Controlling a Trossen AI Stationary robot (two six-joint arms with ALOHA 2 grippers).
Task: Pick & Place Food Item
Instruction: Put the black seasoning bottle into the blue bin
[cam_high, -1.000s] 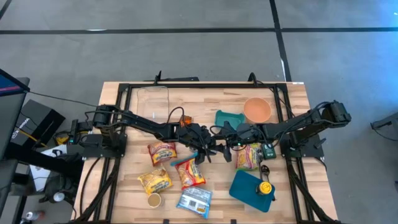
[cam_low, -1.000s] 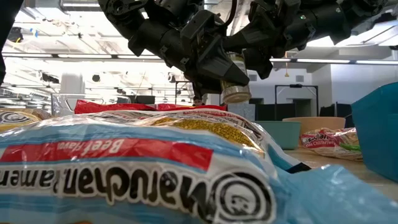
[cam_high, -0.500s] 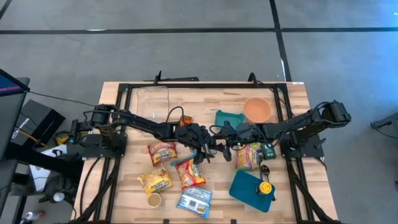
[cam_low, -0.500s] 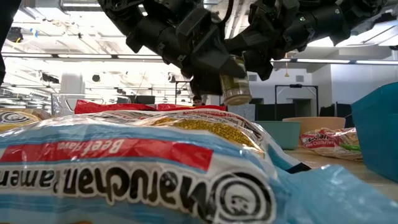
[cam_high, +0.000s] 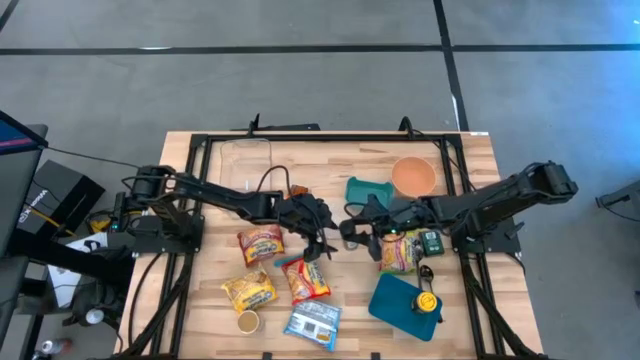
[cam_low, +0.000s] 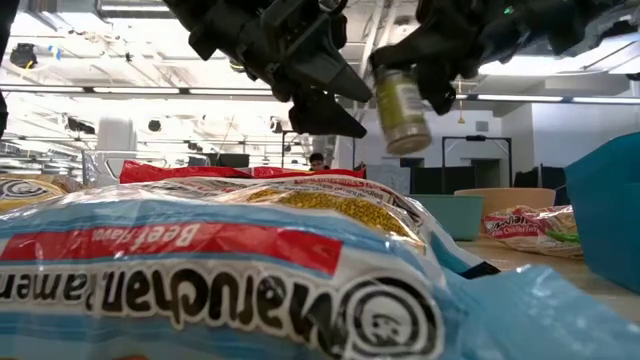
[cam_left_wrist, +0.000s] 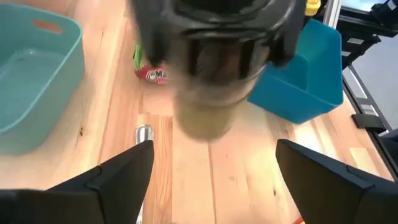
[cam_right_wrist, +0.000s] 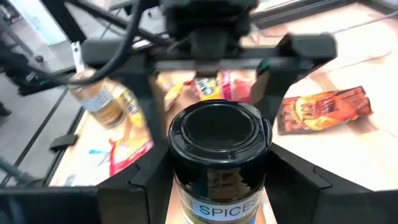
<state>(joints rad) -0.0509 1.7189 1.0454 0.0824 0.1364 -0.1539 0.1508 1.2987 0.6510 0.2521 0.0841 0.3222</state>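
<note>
the teal tub (cam_high: 366, 190) and orange bowl (cam_high: 413, 176) look empty. right gripper (cam_high: 352, 232) now clamps the spice jar (cam_low: 402, 108); left gripper (cam_high: 318, 240), at its 9 o'clock, has let go, fingers apart.

left gripper (cam_low: 325, 85) released, drew back; spice jar (cam_low: 403, 108) now with right gripper (cam_low: 425, 62)

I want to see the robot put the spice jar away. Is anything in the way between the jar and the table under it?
Nothing visible blocks it. The right gripper holds the spice jar up in the air, and the left gripper has its fingers open beside it, not under it. Bare wooden table lies below, with a spoon off to one side.
</note>
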